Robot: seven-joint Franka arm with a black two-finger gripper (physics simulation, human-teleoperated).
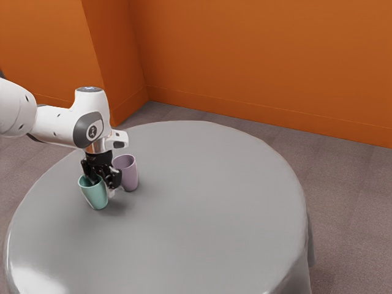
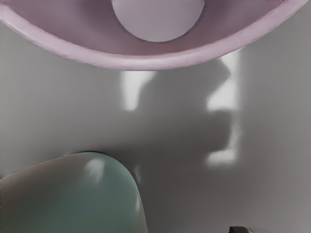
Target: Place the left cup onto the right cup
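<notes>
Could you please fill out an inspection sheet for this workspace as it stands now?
Surface: round grey table, smooth with a slight sheen.
Job's things: green cup, upright, open fingers around its rim; purple cup upright beside it, toward the exterior view's right, with a gap between them.
Clutter: nothing seen.
Grippers: end effector open at the green cup.
Cables: nothing seen.
Surroundings: orange walls, grey floor.
</notes>
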